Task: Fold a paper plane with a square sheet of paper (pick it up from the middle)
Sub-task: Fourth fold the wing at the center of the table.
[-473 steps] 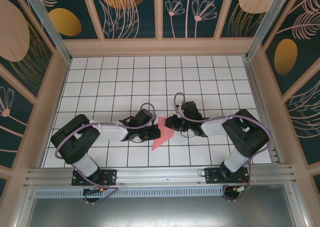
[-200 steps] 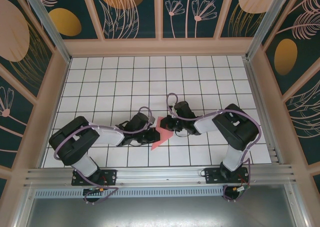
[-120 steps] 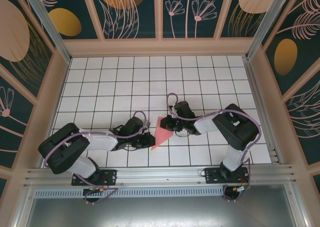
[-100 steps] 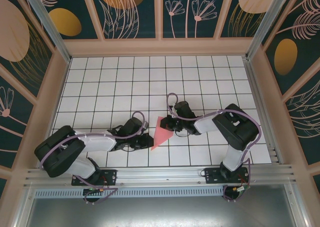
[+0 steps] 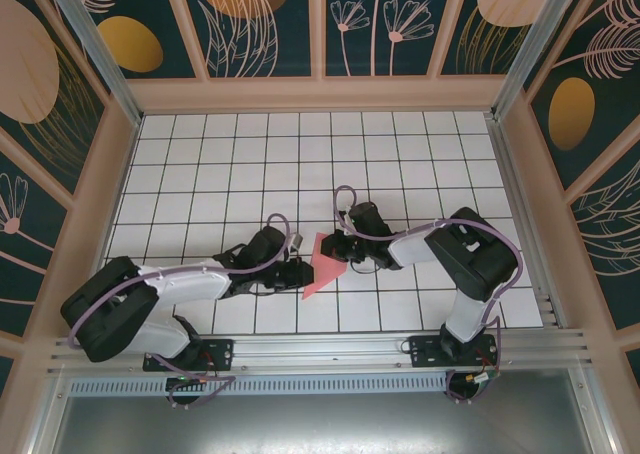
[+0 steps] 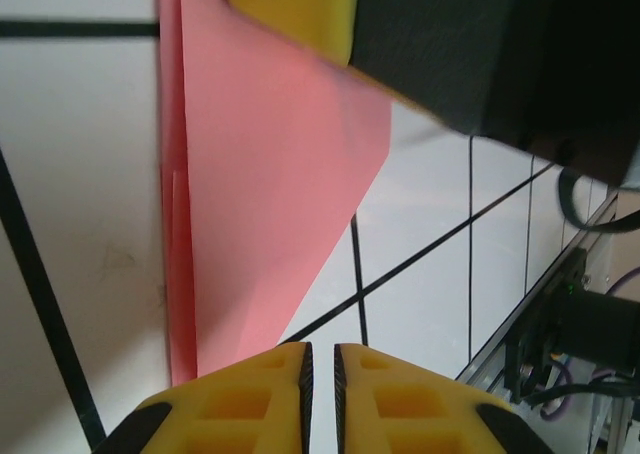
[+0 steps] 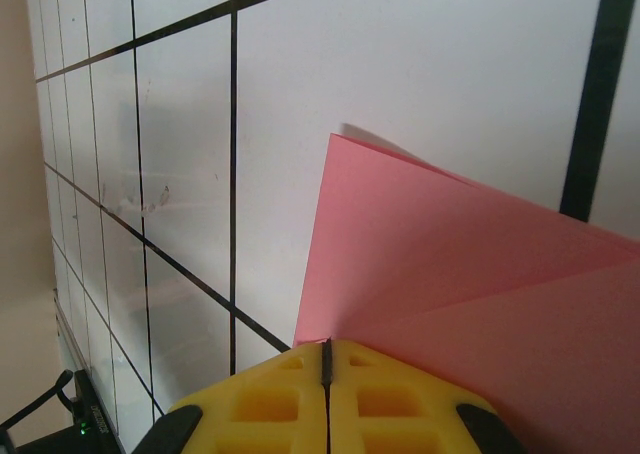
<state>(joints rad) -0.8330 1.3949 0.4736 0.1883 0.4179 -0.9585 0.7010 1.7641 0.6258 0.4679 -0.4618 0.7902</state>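
Observation:
The square sheet of paper is a pink-red creased triangular shape lying flat on the white grid table, near the front middle. My right gripper is shut, and its tips rest on the paper's right edge. In the right wrist view the paper runs under those shut tips. My left gripper is low at the paper's left side. In the left wrist view its jaws stand a narrow slit apart with nothing between them, just off the paper. The right gripper's yellow finger presses on the far end.
A metal rail runs along the table's near edge, close in front of the paper. Patterned walls enclose the other sides. Both arms lie low and stretched toward the centre, and open tiles spread behind them.
The left arm has raised its gripper a little and stretched out, its elbow swinging left. Its gripper slid a little along the paper's left side and its jaws parted slightly. The right arm shifted slightly left; the paper stayed put.

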